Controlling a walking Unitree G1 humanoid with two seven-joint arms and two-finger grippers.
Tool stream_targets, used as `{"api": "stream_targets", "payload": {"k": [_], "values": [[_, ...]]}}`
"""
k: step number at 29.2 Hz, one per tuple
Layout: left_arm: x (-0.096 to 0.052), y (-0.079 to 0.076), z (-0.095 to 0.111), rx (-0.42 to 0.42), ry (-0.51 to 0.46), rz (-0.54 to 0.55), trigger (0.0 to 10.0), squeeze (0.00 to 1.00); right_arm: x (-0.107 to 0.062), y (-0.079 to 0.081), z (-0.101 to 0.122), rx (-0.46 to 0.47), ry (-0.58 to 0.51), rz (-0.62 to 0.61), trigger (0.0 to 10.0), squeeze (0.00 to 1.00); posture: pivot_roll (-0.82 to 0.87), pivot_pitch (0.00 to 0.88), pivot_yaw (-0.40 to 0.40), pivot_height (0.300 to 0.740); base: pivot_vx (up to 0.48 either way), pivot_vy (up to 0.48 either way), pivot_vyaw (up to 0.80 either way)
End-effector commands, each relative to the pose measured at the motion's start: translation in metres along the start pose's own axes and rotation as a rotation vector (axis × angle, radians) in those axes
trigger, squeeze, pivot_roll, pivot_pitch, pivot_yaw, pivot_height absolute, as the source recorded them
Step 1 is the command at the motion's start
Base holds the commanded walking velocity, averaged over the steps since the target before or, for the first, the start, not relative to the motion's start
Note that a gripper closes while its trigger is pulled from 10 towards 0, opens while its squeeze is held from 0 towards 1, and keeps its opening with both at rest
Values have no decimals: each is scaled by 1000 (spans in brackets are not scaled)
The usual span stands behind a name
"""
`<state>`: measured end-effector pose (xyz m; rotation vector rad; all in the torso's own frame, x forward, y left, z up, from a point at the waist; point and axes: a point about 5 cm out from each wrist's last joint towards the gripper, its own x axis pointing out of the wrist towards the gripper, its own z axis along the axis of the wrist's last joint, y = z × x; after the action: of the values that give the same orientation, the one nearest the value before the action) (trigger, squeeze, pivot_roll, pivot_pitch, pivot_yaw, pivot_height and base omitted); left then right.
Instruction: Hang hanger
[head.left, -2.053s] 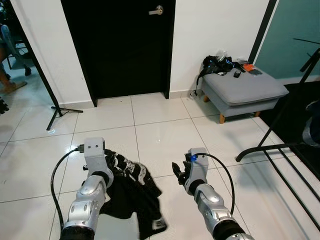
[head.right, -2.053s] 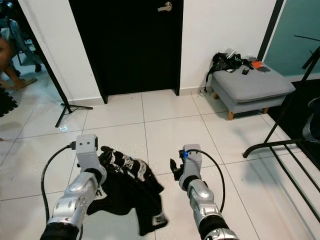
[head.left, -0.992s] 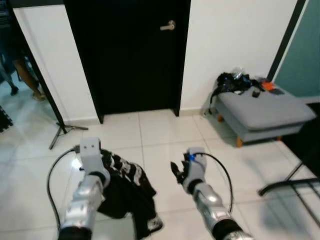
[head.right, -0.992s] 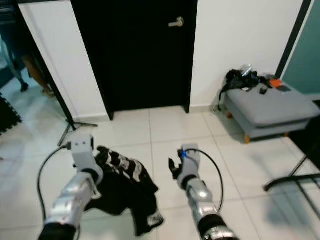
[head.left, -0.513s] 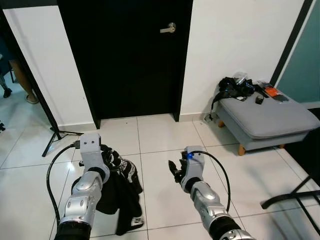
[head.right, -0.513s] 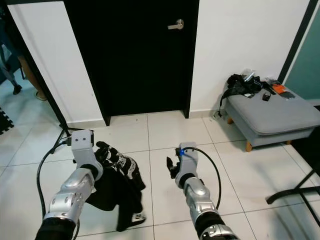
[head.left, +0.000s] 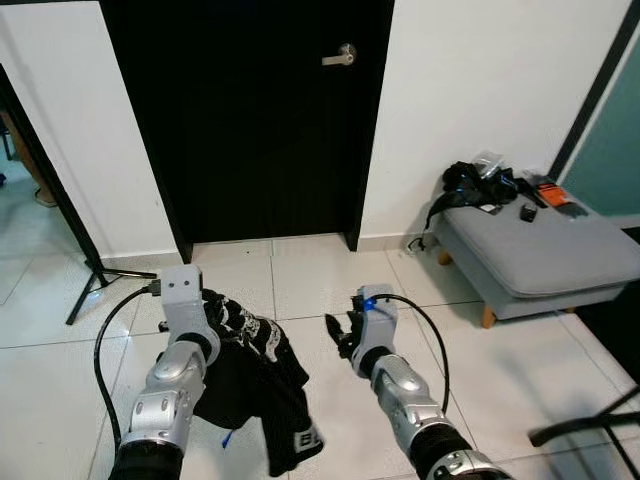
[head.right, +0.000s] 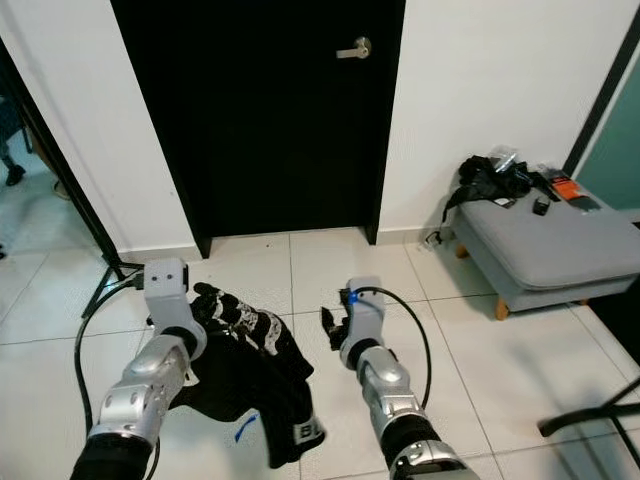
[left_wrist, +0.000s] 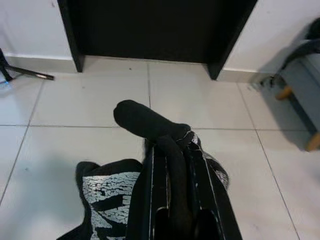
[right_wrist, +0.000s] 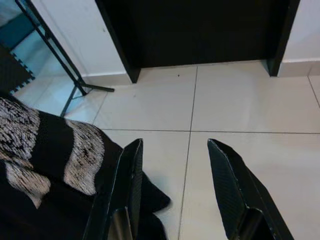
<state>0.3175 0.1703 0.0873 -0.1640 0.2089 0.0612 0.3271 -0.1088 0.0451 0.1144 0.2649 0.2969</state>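
**Garment on the left fingers, right arm free beside it**

What I'm carrying is a black garment (head.left: 255, 385) with white cracked print, bunched in my left gripper (left_wrist: 172, 150). In the left wrist view the fingers (left_wrist: 170, 175) are closed tight on a fold of the cloth, and the rest hangs down over the tiled floor (head.left: 470, 370). I can't make out a hanger inside the fabric; a small blue piece (head.right: 245, 428) shows low in the folds, but it's too small to tell what it is.

The bundle hangs from the left fingers and trails down and toward my right side, its long axis running roughly downward. My right gripper (right_wrist: 175, 185) sits just beside it at about the same height, its fingers spread wide and holding nothing; the garment's edge shows right next to one finger in the right wrist view. So the right arm is the near free one if I need a second grip.

Both forearms are raised and pointing forward at the black door (head.left: 250, 120). A dark bar (head.right: 590, 415), perhaps part of a rack, lies low on my right.
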Motion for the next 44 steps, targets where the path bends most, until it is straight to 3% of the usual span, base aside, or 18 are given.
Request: {"api": "stream_targets", "payload": {"k": [1, 16, 22, 31, 44], "values": [[2, -5, 4, 17, -23, -29, 10000, 0, -1, 0, -2, -2, 14, 3, 10000, 0, 122, 30, 27, 740, 0, 0, 0], [2, -12, -3, 62, 9, -50, 10000, 0, -4, -9, -6, 29, 14, -55, 10000, 0, 116, 31, 75, 740, 0, 0, 0], [3, -14, -3, 66, 12, -52, 10000, 0, -8, -16, -13, 70, 53, -110, 10000, 0, 126, 31, 70, 740, 0, 0, -800], [-5, -11, -13, 70, 19, -21, 10000, 0, -10, -31, -12, 11, 61, -256, 10000, 0, 154, 41, 29, 740, 0, 0, -800], [-7, -8, -19, 65, 31, 12, 10000, 0, -6, -23, -11, -66, 100, -174, 10000, 0, 130, 30, 12, 740, 0, 0, -800]]}}
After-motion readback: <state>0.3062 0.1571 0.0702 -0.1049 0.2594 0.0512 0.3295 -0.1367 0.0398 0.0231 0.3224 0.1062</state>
